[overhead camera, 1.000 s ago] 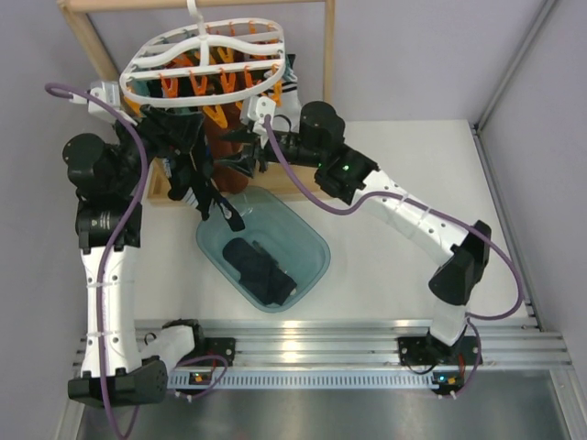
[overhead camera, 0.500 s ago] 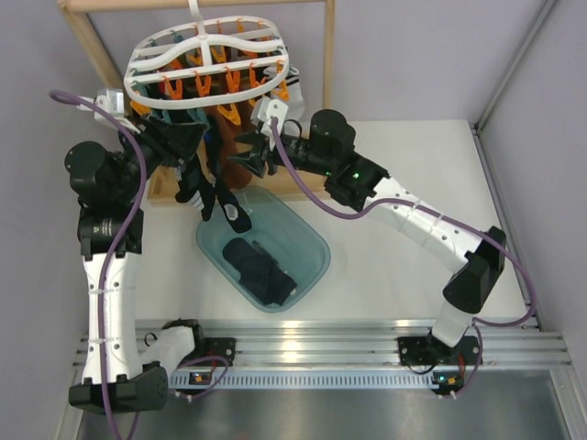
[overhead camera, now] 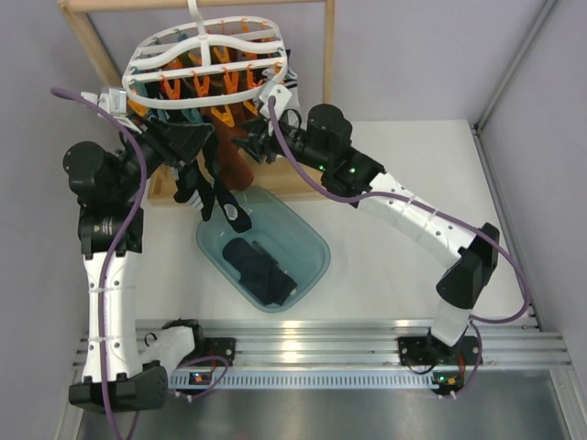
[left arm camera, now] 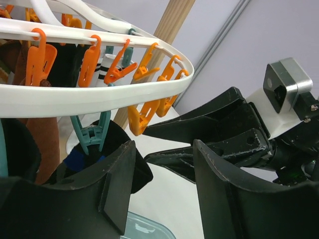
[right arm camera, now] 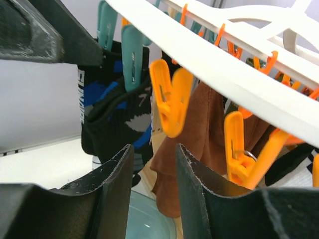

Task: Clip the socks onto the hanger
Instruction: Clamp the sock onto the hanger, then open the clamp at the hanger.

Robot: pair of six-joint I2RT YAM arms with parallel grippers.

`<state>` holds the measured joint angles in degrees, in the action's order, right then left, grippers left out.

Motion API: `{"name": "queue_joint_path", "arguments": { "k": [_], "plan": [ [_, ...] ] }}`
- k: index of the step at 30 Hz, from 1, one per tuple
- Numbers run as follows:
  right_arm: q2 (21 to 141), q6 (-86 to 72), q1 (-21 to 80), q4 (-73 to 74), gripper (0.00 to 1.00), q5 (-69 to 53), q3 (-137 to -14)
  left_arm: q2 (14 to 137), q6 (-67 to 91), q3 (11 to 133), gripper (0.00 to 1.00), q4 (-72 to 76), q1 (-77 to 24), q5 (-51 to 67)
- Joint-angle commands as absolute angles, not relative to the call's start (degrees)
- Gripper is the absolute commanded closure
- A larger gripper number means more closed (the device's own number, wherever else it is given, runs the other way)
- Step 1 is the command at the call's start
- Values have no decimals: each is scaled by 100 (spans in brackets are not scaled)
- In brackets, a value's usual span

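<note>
The white lattice hanger (overhead camera: 206,55) hangs from the wooden rack, with orange and teal clips under it. Dark socks (overhead camera: 216,197) with white and blue marks dangle from its near-left clips. My left gripper (overhead camera: 194,139) is open and empty just left of them. In the left wrist view (left arm camera: 162,172) a teal clip (left arm camera: 92,133) holds a dark sock beside its left finger. My right gripper (overhead camera: 255,145) is open and empty under the hanger's near rim. In the right wrist view (right arm camera: 152,167) it sits below an orange clip (right arm camera: 169,99), next to a clipped black-and-blue sock (right arm camera: 112,112).
A teal bin (overhead camera: 316,243) stands below the hanger with more dark socks (overhead camera: 261,270) in it. Brown socks (right arm camera: 199,129) hang behind the orange clips. The wooden rack frame (overhead camera: 92,41) stands at the back left, and grey walls close in the sides.
My right gripper has shifted a little under the hanger's near rim. My left gripper has stayed close to the hanging socks. The hanger has swung a little.
</note>
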<state>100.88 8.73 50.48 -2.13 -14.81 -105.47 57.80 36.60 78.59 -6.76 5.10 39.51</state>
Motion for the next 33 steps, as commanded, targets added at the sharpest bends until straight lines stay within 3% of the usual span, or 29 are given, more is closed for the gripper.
{"name": "queue_joint_path", "arguments": {
  "k": [1, 7, 16, 23, 33],
  "plan": [
    [10134, 835, 5019, -228, 61, -1222, -10784, 5836, 3744, 7849, 46, -255, 510, 4087],
    [10423, 800, 4940, -464, 54, -1160, -11092, 5818, 3718, 7770, 46, -229, 501, 4043],
    [10740, 370, 4711, -1274, 48, -2424, -11355, 5792, 3683, 7743, 46, -228, 510, 4008],
    [10925, 35, 4720, -1591, 46, -3269, -11593, 5783, 3718, 7752, 45, -299, 510, 3920],
    [10907, -158, 4729, -1591, 45, -3340, -11663, 5783, 3727, 7752, 43, -387, 510, 3850]
  ]
}}
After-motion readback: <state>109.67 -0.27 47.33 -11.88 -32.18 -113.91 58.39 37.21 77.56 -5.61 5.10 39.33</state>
